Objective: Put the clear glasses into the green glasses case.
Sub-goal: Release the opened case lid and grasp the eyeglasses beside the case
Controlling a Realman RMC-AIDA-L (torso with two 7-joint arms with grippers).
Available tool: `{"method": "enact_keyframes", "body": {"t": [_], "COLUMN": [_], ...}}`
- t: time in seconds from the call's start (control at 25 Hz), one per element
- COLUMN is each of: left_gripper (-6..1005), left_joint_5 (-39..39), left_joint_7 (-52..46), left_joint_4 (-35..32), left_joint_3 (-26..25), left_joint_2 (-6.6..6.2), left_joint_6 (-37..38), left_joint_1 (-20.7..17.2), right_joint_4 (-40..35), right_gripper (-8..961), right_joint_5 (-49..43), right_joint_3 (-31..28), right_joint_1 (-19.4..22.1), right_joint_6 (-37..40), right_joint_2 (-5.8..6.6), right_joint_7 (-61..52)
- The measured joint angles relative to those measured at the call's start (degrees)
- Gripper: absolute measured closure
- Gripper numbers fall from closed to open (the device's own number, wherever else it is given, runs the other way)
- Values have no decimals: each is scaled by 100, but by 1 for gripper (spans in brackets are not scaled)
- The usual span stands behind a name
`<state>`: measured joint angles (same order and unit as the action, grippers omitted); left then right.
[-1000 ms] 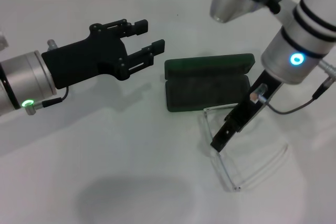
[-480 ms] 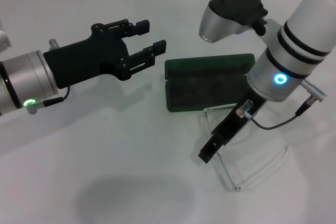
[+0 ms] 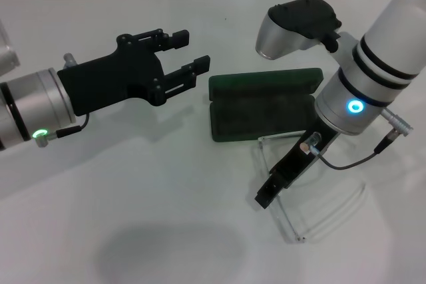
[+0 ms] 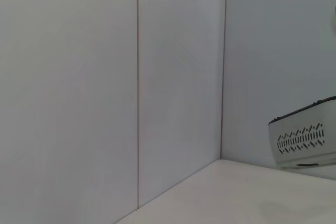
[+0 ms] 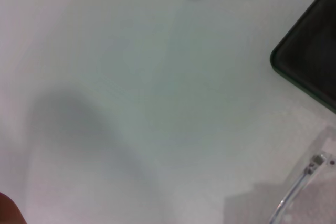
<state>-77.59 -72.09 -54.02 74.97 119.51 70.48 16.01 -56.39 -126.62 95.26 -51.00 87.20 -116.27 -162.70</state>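
- Green glasses case [image 3: 263, 104] lies open, nothing inside.
- Clear glasses [image 3: 293, 197] sit on the table just beside it, not yet lifted.
- Right gripper [image 3: 266, 195] hangs over them, finger spread unclear; left gripper [image 3: 188, 51] hovers spread, holding nothing.

White table [image 3: 133, 217], panelled wall [image 4: 105, 77]

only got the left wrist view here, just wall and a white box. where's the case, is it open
Observer: The green glasses case lies open on the table, lid hinged back, lining showing.
Operator: glasses in it yet
Observer: No. The clear glasses lie on the table beside the case, on the side nearer the robot.
Operator: which arm is on them
Observer: The right gripper is down over the glasses. The left gripper hangs open in the air, to the left of the case.
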Motion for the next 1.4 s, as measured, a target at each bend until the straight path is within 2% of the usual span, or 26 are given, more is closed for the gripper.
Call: {"method": "enact_keyframes", "body": {"t": [0.12,0.32,0.76,1.4], "left_gripper": [450,450,449,450], "left_joint_5": [0,-2,-2,-2], "left_joint_7": [30,52,55,55], "left_joint_4": [9,29,90,102], "left_joint_3": [0,0,0,27], "left_joint_2": [8,15,11,11], "left_joint_6": [0,0,2,34], "left_joint_1": [-1,-2,65,55], "right_joint_4": [12,16,-13,-166], "right_gripper": [241,374,376,460], "right_joint_5": [0,-27,-94,-123], "right_joint_3": [5,8,153,159], "right_joint_1": [4,58,308,363], "right_joint_6": [8,31,-135,-315], "right_joint_2": [0,0,4,12], "right_joint_7": [-2,-3,31,113]}}
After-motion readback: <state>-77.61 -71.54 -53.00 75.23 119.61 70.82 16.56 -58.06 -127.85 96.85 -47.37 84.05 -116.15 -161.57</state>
